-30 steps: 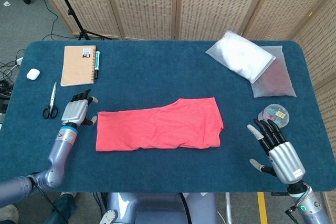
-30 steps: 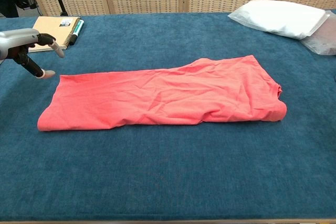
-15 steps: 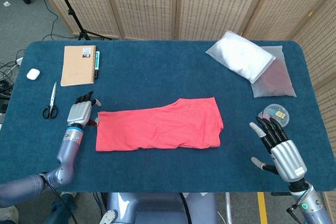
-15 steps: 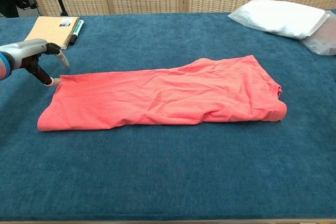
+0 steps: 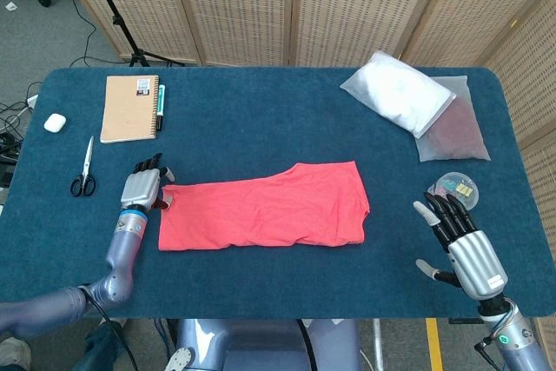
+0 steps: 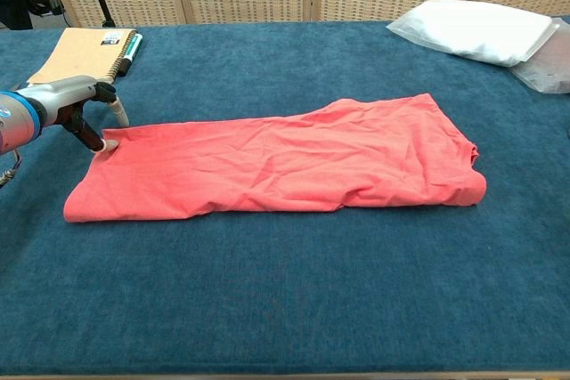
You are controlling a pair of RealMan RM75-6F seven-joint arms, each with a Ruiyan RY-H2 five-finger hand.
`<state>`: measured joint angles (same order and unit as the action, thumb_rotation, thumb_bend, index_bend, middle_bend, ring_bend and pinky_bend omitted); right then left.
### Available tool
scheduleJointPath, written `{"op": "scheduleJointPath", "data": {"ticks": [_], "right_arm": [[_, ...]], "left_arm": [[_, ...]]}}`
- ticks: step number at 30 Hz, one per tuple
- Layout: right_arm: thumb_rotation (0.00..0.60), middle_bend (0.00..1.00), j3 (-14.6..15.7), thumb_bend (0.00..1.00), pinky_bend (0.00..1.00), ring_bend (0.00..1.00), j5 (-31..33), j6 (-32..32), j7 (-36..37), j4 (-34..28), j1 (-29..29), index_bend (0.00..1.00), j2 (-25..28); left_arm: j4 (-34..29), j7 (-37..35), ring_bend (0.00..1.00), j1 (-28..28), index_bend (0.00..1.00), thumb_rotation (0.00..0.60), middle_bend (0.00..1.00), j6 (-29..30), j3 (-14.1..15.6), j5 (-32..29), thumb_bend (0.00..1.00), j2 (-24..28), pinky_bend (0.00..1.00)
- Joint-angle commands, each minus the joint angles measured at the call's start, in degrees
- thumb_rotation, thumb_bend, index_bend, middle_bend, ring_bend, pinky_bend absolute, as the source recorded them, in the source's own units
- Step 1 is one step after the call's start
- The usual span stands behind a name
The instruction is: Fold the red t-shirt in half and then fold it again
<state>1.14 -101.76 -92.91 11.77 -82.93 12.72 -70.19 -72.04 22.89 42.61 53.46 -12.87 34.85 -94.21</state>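
The red t-shirt (image 5: pixel 265 210) lies folded into a long strip across the middle of the blue table (image 5: pixel 278 132); in the chest view the shirt (image 6: pixel 285 162) has its neck end at the right. My left hand (image 5: pixel 142 188) is at the strip's far left corner with its fingers apart. In the chest view the left hand (image 6: pixel 67 104) has a lower fingertip (image 6: pixel 110 143) touching that corner's edge and another finger raised above it, with no cloth pinched. My right hand (image 5: pixel 456 245) hovers with spread fingers to the right of the shirt, well away from it, holding nothing.
A notebook (image 5: pixel 130 109) with a pen (image 5: pixel 162 106) lies at the back left, scissors (image 5: pixel 84 169) and a small white case (image 5: pixel 56 122) further left. A white bagged bundle (image 5: pixel 398 91), a dark bag (image 5: pixel 456 132) and a round clip box (image 5: pixel 456 188) sit at the right.
My left hand has moved right, from beside the shirt until its fingertip meets the left corner. The right hand has barely shifted and the shirt lies as before.
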Motion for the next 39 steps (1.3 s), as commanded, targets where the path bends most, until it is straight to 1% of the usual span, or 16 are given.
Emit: {"op": "scheduleJointPath", "data": {"ticks": [1, 5, 12, 17, 25, 31, 35, 39], "right_arm": [[0.6, 0.0, -0.03, 0.0, 0.0, 0.0, -0.01, 0.1, 0.1, -0.03, 0.0, 0.0, 0.0], [0.6, 0.0, -0.09, 0.0, 0.0, 0.0, -0.01, 0.3, 0.25, -0.1, -0.02, 0.0, 0.05], [0.6, 0.0, -0.27, 0.0, 0.0, 0.0, 0.03, 0.47, 0.49, -0.2, -0.08, 0.0, 0.17], [0.6, 0.0, -0.32, 0.0, 0.0, 0.0, 0.03, 0.62, 0.51, -0.17, -0.13, 0.0, 0.21], [0.6, 0.0, -0.42, 0.0, 0.0, 0.0, -0.01, 0.79, 0.39, -0.13, -0.17, 0.0, 0.19], [0.6, 0.0, -0.35, 0.0, 0.0, 0.0, -0.21, 1.01, 0.03, -0.2, -0.17, 0.0, 0.1], [0.6, 0.0, -0.24, 0.0, 0.0, 0.0, -0.35, 1.25, -0.38, -0.28, -0.19, 0.0, -0.01], [0.6, 0.0, -0.19, 0.0, 0.0, 0.0, -0.6, 1.31, -0.89, -0.42, -0.21, 0.0, -0.15]], "left_arm": [[0.17, 0.06, 0.0, -0.09, 0.47, 0.6, 0.0, 0.1, -0.05, 0.07, 0.36, -0.24, 0.0], [0.47, 0.32, 0.0, -0.2, 0.56, 0.6, 0.0, 0.36, -0.16, 0.07, 0.36, -0.71, 0.0], [0.75, 0.64, 0.0, -0.41, 0.62, 0.6, 0.0, 0.98, -0.4, 0.66, 0.37, -1.43, 0.0], [0.85, 1.12, 0.0, -0.46, 0.65, 0.6, 0.0, 1.45, -0.55, 1.04, 0.4, -1.64, 0.0], [-0.14, 2.7, 0.0, -0.62, 0.7, 0.6, 0.0, 1.41, -0.97, -0.08, 0.44, 0.03, 0.0], [-1.79, 4.52, 0.0, -1.24, 0.73, 0.6, 0.0, 1.07, -0.83, -1.97, 0.46, 3.76, 0.0], [-2.7, 5.45, 0.0, -2.35, 0.73, 0.6, 0.0, -0.21, -0.24, -3.9, 0.47, 8.65, 0.0], [-2.0, 4.89, 0.0, -3.4, 0.73, 0.6, 0.0, -1.97, 0.25, -5.14, 0.47, 12.16, 0.0]]}}
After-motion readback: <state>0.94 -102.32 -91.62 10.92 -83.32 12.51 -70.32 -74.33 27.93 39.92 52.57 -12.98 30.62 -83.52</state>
